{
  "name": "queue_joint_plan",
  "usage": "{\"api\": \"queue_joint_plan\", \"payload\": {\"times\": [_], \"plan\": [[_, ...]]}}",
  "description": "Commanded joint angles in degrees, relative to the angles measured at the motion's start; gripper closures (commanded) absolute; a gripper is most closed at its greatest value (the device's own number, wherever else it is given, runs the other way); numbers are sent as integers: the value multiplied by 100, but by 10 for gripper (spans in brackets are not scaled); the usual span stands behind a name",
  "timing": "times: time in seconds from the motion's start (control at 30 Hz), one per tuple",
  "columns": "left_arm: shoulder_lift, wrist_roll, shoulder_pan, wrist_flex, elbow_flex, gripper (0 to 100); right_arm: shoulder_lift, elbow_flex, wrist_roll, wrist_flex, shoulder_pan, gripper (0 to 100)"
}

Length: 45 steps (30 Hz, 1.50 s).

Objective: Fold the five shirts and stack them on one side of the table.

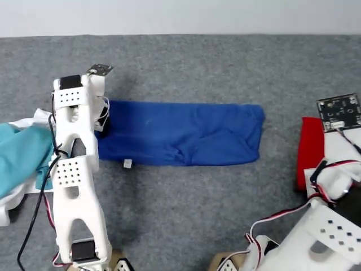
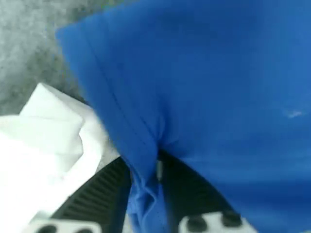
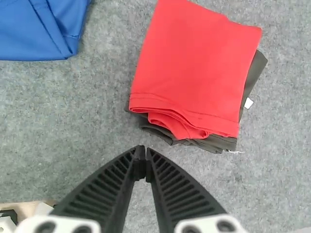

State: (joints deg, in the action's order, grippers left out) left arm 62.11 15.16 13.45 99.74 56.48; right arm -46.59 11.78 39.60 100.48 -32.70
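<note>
Red shirt (image 3: 194,73) sits folded on, seemingly, a dark shirt (image 3: 254,68); your left gripper (image 2: 158,162) pinches the blue shirt (image 1: 180,132), right gripper (image 3: 146,151) pressed closed; teal shirt (image 1: 20,155), white shirt (image 1: 40,117) wait.

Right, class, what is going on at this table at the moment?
The left gripper is shut on one end of the blue shirt, folded into a long strip mid-table. The right gripper is shut and empty beside a folded red shirt stacked on a dark shirt. A teal shirt and a white shirt lie heaped at the other side.
</note>
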Motion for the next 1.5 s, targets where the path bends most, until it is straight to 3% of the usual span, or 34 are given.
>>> {"api": "queue_joint_plan", "payload": {"times": [0.0,0.33,0.67,1.03,1.47], "plan": [[-97,-9,26,79,127,994,-84,-26,44,-13,-66,988],[-2119,-18,-316,88,-1147,995,-92,-26,53,-13,-66,988],[-3895,-18,-1925,70,-2044,995,-40,-26,26,-13,-66,988],[-3147,-615,-3684,70,-585,993,-92,273,26,-22,-66,988],[-2338,-993,-4791,62,655,993,-92,273,44,4,-66,988]]}}
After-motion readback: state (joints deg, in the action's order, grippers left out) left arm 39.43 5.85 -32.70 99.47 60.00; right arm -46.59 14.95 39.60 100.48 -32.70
